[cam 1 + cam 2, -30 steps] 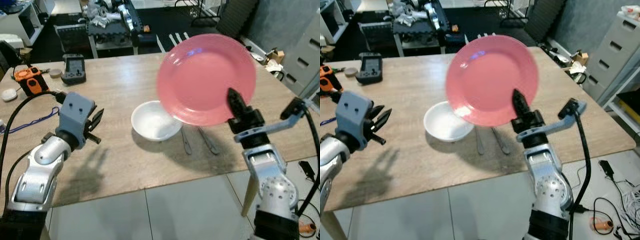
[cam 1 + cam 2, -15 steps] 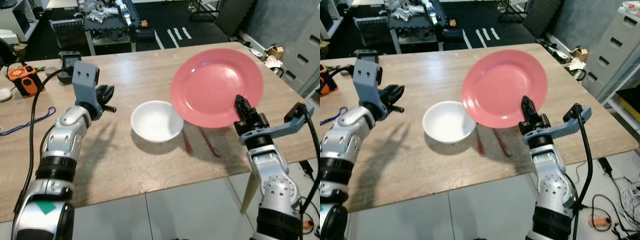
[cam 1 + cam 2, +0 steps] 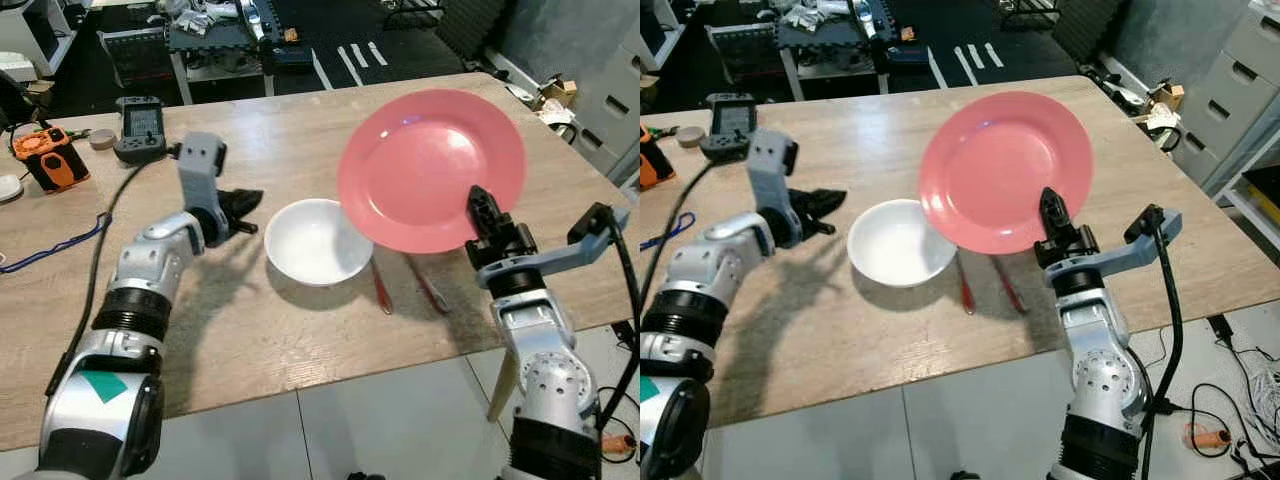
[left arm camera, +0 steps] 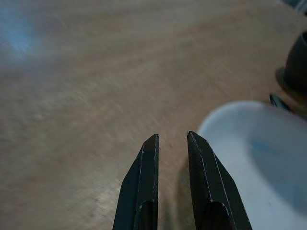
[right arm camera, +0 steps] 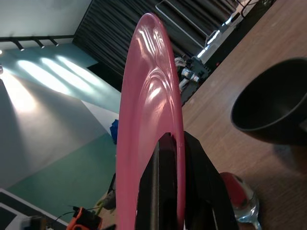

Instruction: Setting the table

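Pink plate [image 3: 430, 168] tilted, face twd robot; right fingers [image 3: 484, 212] clamp rim. Left fingers [image 4: 149, 191] narrow gap.

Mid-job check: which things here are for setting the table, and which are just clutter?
For the job: pink plate held in right tool; white bowl; two spoons.
Clutter: orange device, black handheld unit, blue cord.

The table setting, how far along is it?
Partly done. A white bowl and two utensils already lie on the wooden table. The right gripper holds the pink plate tilted in the air, not yet set down. The left gripper hovers beside the bowl.
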Motion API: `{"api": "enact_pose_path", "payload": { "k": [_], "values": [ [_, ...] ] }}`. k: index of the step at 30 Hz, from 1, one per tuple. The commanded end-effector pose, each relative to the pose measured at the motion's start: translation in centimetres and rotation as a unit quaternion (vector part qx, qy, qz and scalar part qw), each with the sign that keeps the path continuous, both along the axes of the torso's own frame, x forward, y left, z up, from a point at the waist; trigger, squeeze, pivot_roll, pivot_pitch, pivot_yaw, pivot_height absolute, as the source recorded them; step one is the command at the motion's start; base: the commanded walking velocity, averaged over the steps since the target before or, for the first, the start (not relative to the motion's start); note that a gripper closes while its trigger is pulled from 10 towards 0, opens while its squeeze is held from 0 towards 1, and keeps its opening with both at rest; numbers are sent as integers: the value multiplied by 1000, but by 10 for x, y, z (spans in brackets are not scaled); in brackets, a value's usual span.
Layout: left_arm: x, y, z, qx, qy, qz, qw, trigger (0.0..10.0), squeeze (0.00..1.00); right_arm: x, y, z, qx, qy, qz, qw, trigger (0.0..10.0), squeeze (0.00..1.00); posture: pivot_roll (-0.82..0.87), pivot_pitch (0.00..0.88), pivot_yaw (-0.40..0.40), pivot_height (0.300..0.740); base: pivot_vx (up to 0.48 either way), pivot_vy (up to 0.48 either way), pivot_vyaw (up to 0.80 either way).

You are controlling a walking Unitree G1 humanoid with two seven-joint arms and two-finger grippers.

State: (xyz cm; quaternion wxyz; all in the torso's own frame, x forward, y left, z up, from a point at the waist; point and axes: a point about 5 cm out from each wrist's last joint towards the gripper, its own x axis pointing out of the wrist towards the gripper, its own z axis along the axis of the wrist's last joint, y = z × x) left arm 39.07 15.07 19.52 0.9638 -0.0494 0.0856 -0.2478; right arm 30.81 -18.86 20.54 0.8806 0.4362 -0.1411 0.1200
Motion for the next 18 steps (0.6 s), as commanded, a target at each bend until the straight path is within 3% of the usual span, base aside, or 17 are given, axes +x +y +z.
{"api": "enact_pose_path", "payload": {
  "k": [1,8,16,17,18],
  "values": [
    [-4,-2,-12,6,20,-12,1000,10000,0,-3,2,-1,2,-2,4,1000,10000,0,-28,95,90,740,0,0,0],
    [-11,-12,-36,20,58,-17,998,10000,0,-2,6,0,5,-2,11,1000,10000,0,-26,94,94,740,0,0,0],
    [-11,-8,-40,27,64,-5,998,10000,0,-3,6,-1,7,-2,10,1000,10000,0,-26,93,97,740,0,0,0],
    [-10,-7,-40,27,65,1,998,8118,0,-3,6,-1,8,-2,10,1000,10000,0,-25,93,98,740,0,0,0],
    [-10,-6,-40,27,66,6,997,2863,0,-3,6,-1,9,-2,10,1000,10000,0,-24,93,99,740,0,0,0]
  ]
}}
